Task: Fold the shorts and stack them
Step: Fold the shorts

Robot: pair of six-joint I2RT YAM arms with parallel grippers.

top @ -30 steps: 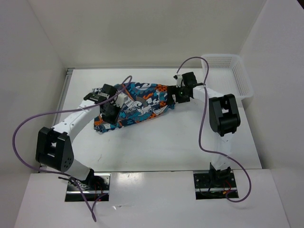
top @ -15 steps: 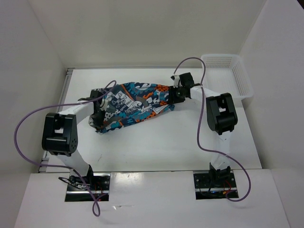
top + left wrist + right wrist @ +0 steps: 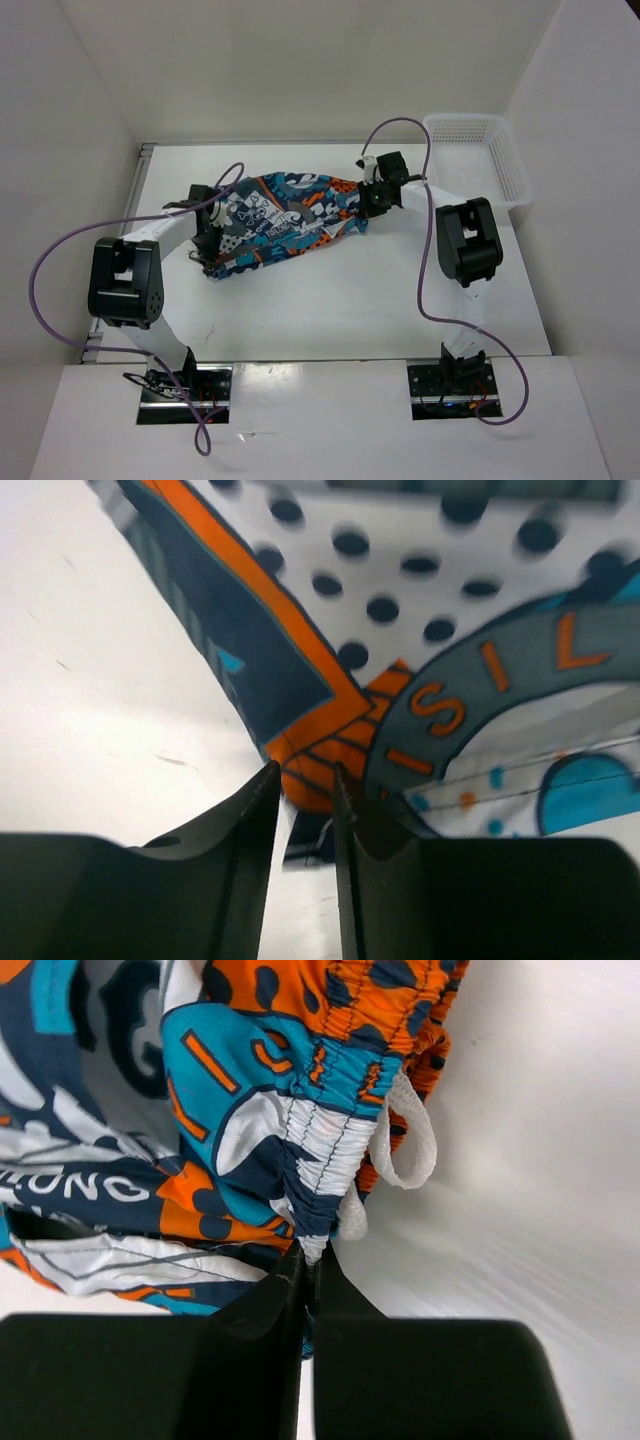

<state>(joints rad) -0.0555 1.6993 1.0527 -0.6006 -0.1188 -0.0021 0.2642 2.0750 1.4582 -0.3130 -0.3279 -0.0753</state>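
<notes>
The shorts [image 3: 290, 215], judged soft, light and limp, are spread near the tabletop's [image 3: 330, 300] far edge. The waistband [image 3: 325, 1120] is pinched shut in the right gripper [image 3: 306, 1255]. The left gripper [image 3: 306, 780] is held at the hem [image 3: 315, 745], jaws narrowly apart, grip unclear.

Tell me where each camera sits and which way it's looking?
Top: high behind the robot, looking down at the table and the shorts; both arms show.
Left wrist: on the left arm, facing the shorts' edge; the left gripper shows.
Right wrist: on the right arm, facing the waistband; the right gripper pinches it.
Shared: every view sees the shorts.
</notes>
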